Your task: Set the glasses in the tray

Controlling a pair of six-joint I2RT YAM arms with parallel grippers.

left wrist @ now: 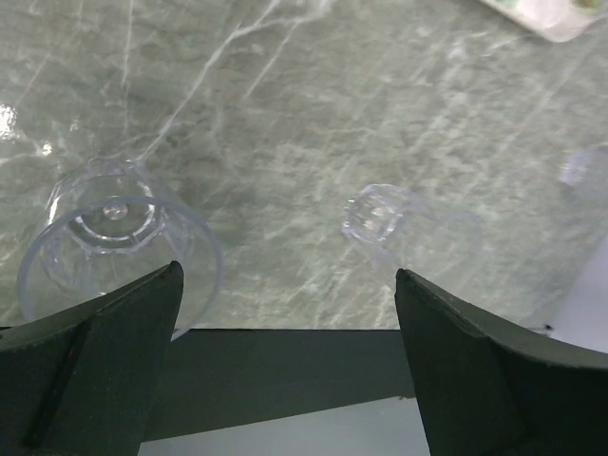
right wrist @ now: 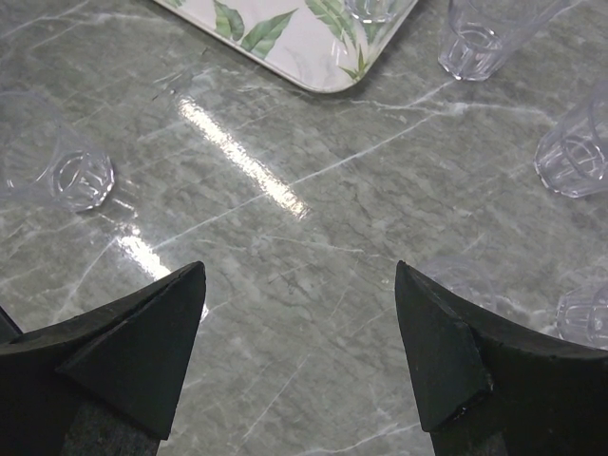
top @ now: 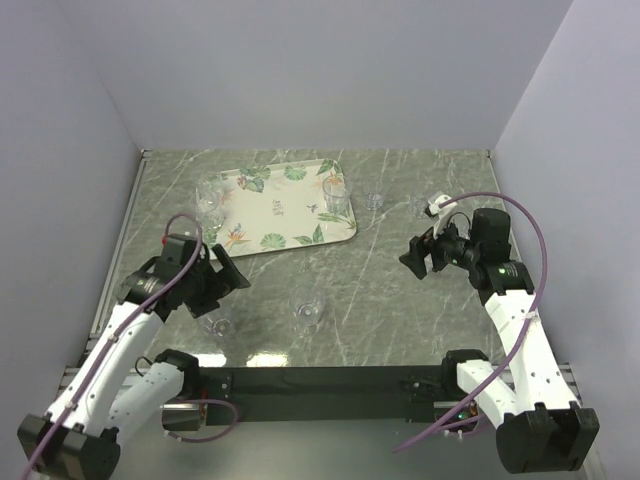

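The leaf-print tray [top: 270, 215] lies at the back centre-left. Clear glasses stand in it: one at its left end [top: 210, 203] and one at its right end [top: 336, 195]. Other glasses stand on the table: several right of the tray [top: 375, 200], [top: 424, 206] and two near the front [top: 310, 313], [top: 218, 325]. My left gripper [top: 230, 275] is open and empty above the front-left glass [left wrist: 114, 242]; another glass [left wrist: 380, 214] shows ahead between the fingers. My right gripper [top: 413, 257] is open and empty over bare table [right wrist: 299, 271], with the tray corner [right wrist: 304, 38] ahead.
In the right wrist view, a glass [right wrist: 66, 171] lies at the left and several glasses [right wrist: 484, 38], [right wrist: 575, 152], [right wrist: 584, 313] stand at the right. Grey walls close in the marble table [top: 400, 300] on three sides. A black rail [top: 320, 380] runs along the near edge.
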